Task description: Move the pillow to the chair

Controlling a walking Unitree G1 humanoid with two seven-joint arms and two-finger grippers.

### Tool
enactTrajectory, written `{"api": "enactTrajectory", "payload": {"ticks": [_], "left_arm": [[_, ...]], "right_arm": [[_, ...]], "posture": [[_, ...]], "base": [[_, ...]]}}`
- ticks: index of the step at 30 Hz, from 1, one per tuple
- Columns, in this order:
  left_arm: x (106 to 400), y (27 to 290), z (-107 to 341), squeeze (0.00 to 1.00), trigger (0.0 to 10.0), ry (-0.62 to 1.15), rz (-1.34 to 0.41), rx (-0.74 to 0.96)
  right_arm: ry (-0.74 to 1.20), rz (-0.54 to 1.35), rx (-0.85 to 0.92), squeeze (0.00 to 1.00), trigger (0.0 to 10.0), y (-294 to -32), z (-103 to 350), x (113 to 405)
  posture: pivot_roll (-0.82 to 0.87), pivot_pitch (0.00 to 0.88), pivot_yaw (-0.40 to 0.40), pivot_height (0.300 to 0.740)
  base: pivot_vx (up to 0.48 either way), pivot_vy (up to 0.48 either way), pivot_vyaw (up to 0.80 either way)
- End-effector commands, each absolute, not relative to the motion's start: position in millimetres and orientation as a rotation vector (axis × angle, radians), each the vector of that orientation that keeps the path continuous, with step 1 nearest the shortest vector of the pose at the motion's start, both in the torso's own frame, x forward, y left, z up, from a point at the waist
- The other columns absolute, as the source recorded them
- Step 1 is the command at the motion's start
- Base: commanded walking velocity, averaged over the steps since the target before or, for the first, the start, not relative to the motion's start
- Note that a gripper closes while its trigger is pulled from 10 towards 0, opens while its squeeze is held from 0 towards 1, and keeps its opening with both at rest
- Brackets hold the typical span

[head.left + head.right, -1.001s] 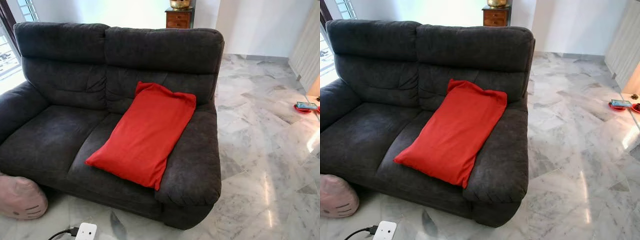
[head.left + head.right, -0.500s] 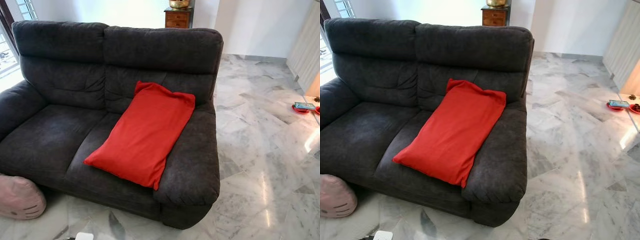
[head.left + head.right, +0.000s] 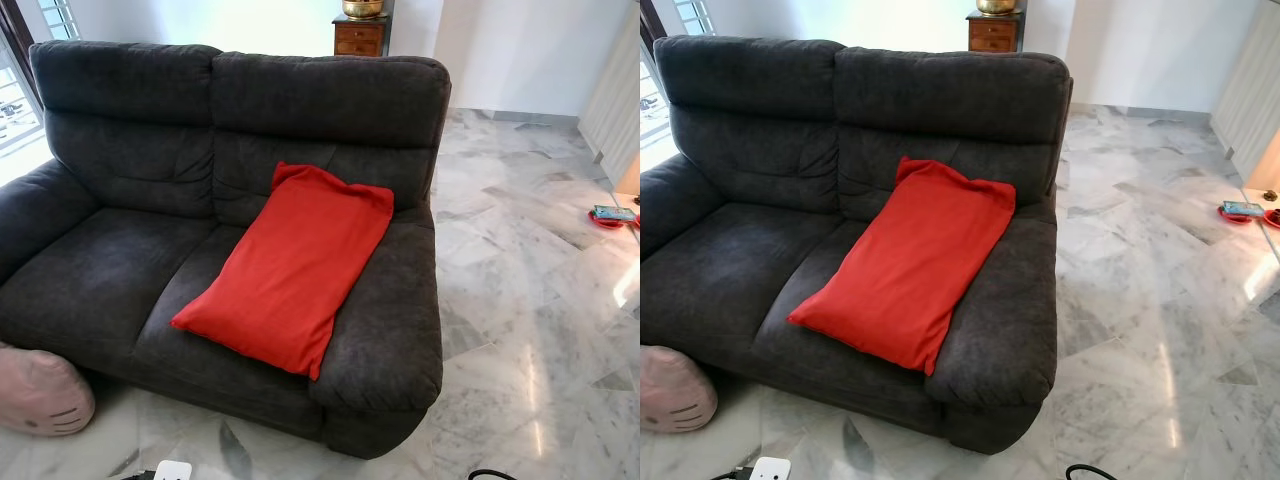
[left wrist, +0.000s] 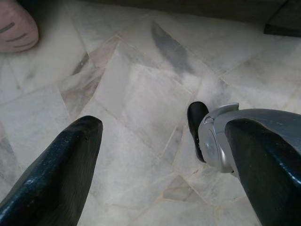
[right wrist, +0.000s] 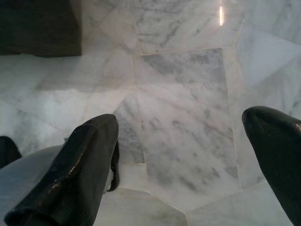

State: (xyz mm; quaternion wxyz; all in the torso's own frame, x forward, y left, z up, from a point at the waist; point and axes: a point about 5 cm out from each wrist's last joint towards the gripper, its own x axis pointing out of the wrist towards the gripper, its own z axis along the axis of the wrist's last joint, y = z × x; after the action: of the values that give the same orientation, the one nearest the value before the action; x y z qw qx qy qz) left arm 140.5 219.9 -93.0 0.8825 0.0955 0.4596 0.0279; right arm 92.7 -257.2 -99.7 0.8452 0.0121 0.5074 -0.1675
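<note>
A red pillow (image 3: 290, 265) lies tilted on the right seat of a dark grey two-seat sofa (image 3: 120, 170), its upper end leaning against the backrest and right armrest. In the left wrist view my left gripper (image 4: 164, 165) hangs open over the marble floor, nothing between its fingers (image 4: 61, 174). The right wrist view has my right gripper (image 5: 183, 155) open too, pointing down at the marble floor, with the sofa's dark base (image 5: 40, 28) at one corner.
A pink plush cushion (image 3: 40, 390) sits on the floor by the sofa's left front. A white part of my left gripper with a black cable shows in front. A wooden cabinet (image 3: 360, 35) stands behind the sofa. Open marble floor (image 3: 530, 300) stretches to the right.
The view has shifted slightly; the sofa and pillow have not moved. The white part of my left gripper shows a little more at the bottom edge than half a second ago.
</note>
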Motion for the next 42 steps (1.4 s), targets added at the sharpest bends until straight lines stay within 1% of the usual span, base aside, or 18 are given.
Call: {"api": "enactTrajectory", "payload": {"ticks": [1,13,42], "left_arm": [[138.7,219.2,-94.5,0.0,10.0,0.979,0.067,0.192],[134.7,218.3,-95.9,0.0,10.0,0.983,0.065,0.189],[137.8,211.7,-95.7,0.0,10.0,0.97,0.04,0.187]], "right_arm": [[1.066,-0.362,0.033,0.0,10.0,-256.7,-99.5,94.4],[1.066,-0.35,0.041,0.0,10.0,-247.5,-101.5,97.0],[1.071,-0.338,0.037,0.0,10.0,-247.8,-102.1,93.2]], "posture": [[-0.02,0.045,-0.01,0.74],[-0.02,0.05,-0.011,0.74],[-0.03,0.031,-0.011,0.74]], "base": [[0.0,0.334,0.0],[0.0,0.34,0.0],[0.0,0.338,0.0]]}}
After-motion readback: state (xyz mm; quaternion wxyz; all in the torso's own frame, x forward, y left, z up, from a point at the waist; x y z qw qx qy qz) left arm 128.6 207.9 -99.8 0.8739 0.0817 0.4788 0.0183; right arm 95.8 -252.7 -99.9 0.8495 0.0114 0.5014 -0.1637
